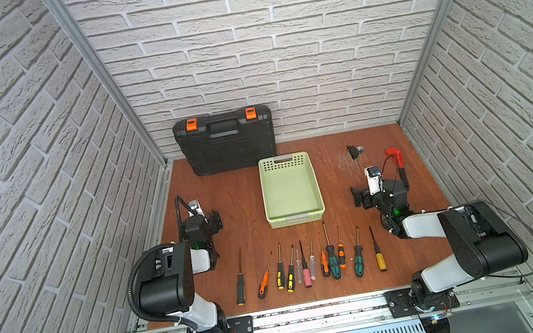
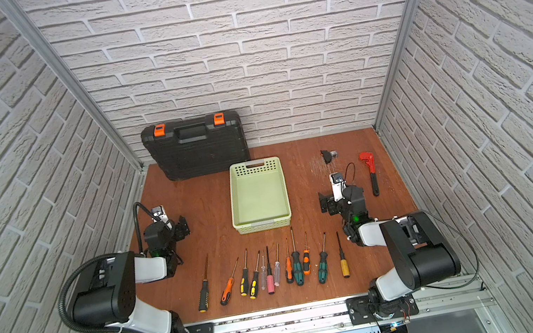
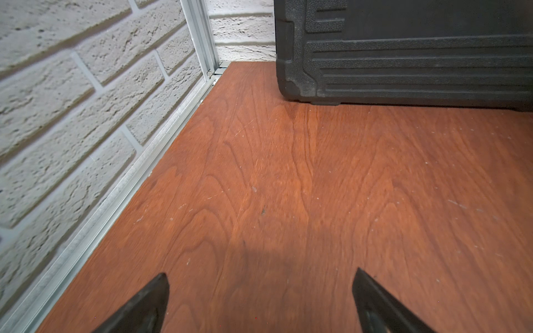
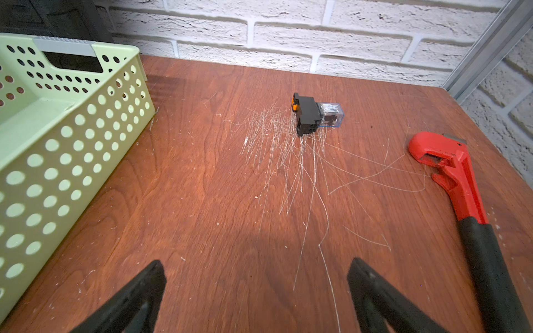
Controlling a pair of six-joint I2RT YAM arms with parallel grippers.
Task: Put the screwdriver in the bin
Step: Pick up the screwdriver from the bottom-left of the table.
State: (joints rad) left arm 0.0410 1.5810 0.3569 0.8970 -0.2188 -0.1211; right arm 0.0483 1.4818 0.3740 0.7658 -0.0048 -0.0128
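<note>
Several screwdrivers lie side by side near the table's front edge, from a black-handled one (image 1: 240,288) on the left to a yellow-handled one (image 1: 380,261) on the right. The light green bin (image 1: 295,220) stands behind them at the middle, nothing in it; its perforated wall (image 4: 72,138) shows in the right wrist view. My left gripper (image 1: 216,219) hovers left of the bin, open over bare wood (image 3: 262,272). My right gripper (image 1: 358,195) hovers right of the bin, open and holding nothing (image 4: 256,261). No screwdriver shows in either wrist view.
A black tool case (image 1: 227,144) with orange latches leans against the back wall, just behind the bin. A red pipe wrench (image 4: 450,170) lies close to the right arm, and a small black relay (image 4: 311,114) sits farther back. Brick walls close three sides.
</note>
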